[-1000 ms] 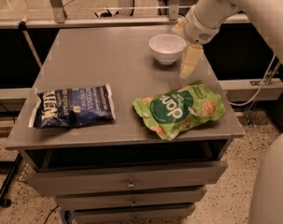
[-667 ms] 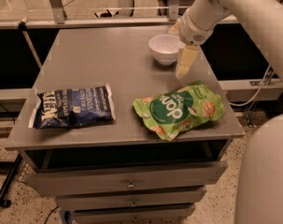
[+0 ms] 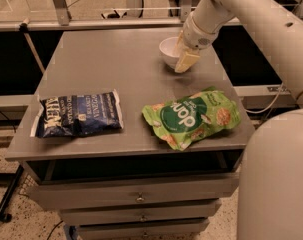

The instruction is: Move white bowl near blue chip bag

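The white bowl (image 3: 168, 51) stands upright at the back right of the grey table (image 3: 106, 59). My gripper (image 3: 184, 59) is right at the bowl's right rim, coming down from the arm at the upper right, and it hides that side of the bowl. The blue chip bag (image 3: 78, 115) lies flat at the front left of the table, far from the bowl and the gripper.
A bright green snack bag (image 3: 193, 116) lies at the front right, between the bowl and the table's front edge. Drawers (image 3: 140, 198) sit under the tabletop. A metal rail (image 3: 91, 23) runs behind the table. The robot's white body (image 3: 278, 179) fills the lower right.
My gripper has moved left from just right of the bowl and now overlaps its right rim. Both bags have stayed where they were.
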Motion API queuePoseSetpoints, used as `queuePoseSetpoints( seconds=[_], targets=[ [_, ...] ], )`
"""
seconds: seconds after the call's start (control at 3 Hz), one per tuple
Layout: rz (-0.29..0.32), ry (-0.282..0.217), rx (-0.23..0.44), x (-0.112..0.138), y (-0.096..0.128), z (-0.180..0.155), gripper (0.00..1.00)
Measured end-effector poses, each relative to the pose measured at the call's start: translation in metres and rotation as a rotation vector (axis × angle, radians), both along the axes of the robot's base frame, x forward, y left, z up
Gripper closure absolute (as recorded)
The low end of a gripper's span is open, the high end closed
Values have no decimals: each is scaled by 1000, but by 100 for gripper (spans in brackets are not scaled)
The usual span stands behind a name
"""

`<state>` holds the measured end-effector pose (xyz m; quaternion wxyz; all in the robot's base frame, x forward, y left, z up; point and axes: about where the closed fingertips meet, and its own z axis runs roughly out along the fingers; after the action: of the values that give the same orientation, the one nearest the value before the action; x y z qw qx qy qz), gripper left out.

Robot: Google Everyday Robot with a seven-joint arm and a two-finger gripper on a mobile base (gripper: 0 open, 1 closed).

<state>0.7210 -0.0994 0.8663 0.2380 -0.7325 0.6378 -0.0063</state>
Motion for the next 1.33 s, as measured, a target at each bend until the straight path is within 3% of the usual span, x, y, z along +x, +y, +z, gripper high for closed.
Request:
queuePoseSetpoints(
  seconds=[0.33, 0.67, 1.0, 1.33],
  targets=[
    [36, -7, 27, -2, 11, 5, 72],
    [132, -35, 117, -18, 38, 17, 100],
    [217, -54, 200, -35, 64, 25, 100],
    [229, -54, 210, -37, 69, 25, 100]
  ],
)
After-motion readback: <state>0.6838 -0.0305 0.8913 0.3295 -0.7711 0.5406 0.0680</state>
